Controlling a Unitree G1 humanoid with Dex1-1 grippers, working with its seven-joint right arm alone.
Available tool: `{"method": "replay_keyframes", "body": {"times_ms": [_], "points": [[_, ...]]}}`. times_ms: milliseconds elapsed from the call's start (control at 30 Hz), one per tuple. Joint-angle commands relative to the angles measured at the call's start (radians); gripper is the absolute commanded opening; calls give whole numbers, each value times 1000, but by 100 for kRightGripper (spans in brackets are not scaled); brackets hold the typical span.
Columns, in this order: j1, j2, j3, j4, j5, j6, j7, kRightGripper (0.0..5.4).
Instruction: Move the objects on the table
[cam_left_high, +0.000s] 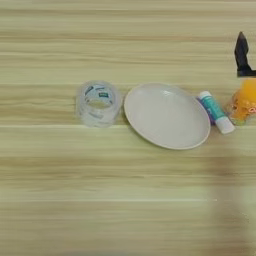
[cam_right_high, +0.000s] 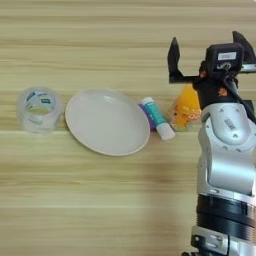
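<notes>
On the counter (cam_right_high: 100, 200) in a row: clear tape roll (cam_right_high: 39, 110), white plate (cam_right_high: 107, 122), glue stick (cam_right_high: 157, 118), orange bottle (cam_right_high: 186, 111), silver arm upright, gripper (cam_right_high: 209, 54) wide open, empty, just past bottle

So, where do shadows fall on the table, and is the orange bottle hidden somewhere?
Left eye view: a soft dark band on the table below the glue stick, probably the arm's shadow. Right eye view: the same band lies left of the silver forearm, which covers the bottle on its right side; the open end effector is just beyond it.
</notes>
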Motion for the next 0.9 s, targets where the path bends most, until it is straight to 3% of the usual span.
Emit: {"method": "replay_keyframes", "body": {"times_ms": [33, 167, 433, 733, 900], "points": [[-43, -36, -16, -43, -1, -15, 0, 536], [-45, -28, 2, -42, -4, -22, 11, 536], [-51, 19, 142, -105, 0, -13, 112, 536], [-45, 58, 404, -140, -47, -1, 306, 536], [-56, 53, 514, -149, -67, 60, 420, 536]]}}
